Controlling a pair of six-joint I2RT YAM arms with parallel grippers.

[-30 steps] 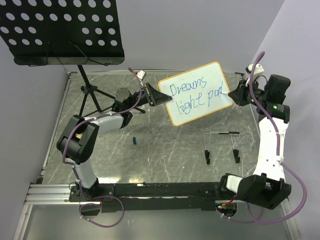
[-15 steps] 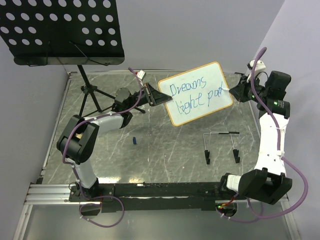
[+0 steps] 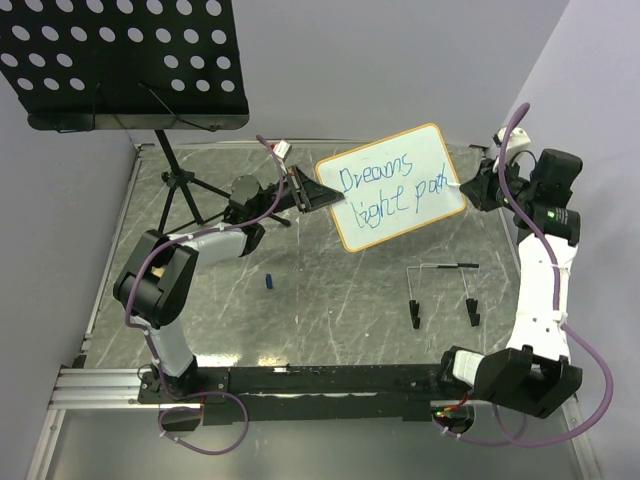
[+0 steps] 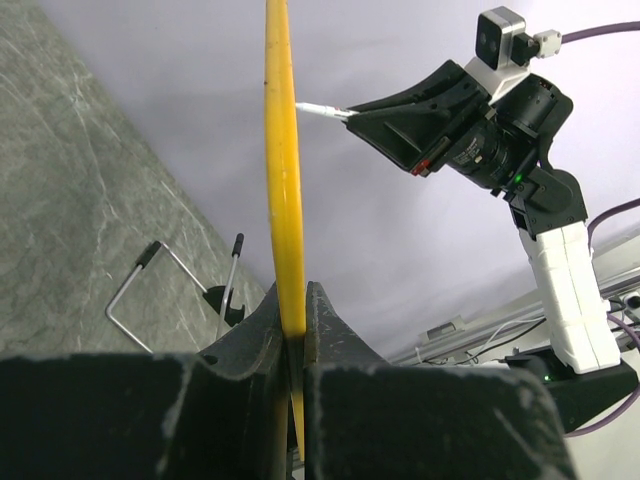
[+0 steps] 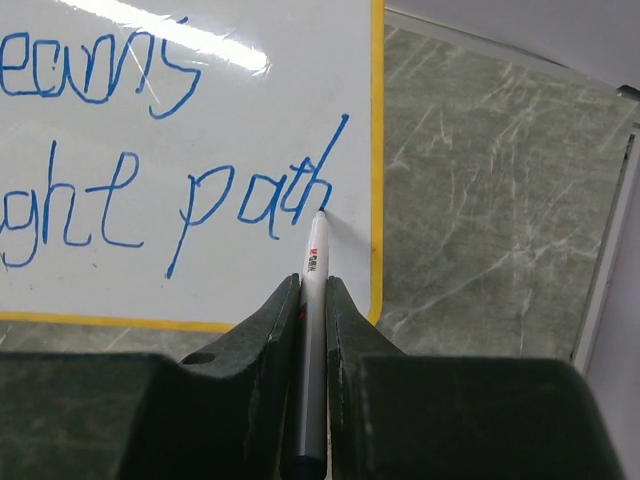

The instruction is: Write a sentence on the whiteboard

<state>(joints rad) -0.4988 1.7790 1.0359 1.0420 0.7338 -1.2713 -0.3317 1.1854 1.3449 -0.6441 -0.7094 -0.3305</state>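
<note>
The whiteboard (image 3: 425, 150) has a yellow-tan frame and is held tilted above the table. My left gripper (image 3: 318, 197) is shut on its left edge, and in the left wrist view that edge (image 4: 283, 180) stands clamped between the jaws (image 4: 292, 290). The sentence (image 3: 392, 188) is in blue, "Dreams" above "light path" (image 5: 250, 205). My right gripper (image 5: 313, 283) is shut on a white marker (image 5: 316, 250). The marker's tip touches the board (image 5: 120, 290) just right of the final "h", close to the right frame. In the top view the right gripper (image 3: 470, 187) sits at the board's right edge.
A black perforated music stand (image 3: 120, 60) rises at the back left, its tripod legs (image 3: 185, 200) on the table near my left arm. A small blue cap (image 3: 269, 282) lies mid-table. A wire easel stand (image 3: 443, 290) sits to the left of the right arm.
The last word has grown from "pat" to "path". My right gripper with the marker swung slightly right, then came back to the board's right edge. The left arm and board stayed still.
</note>
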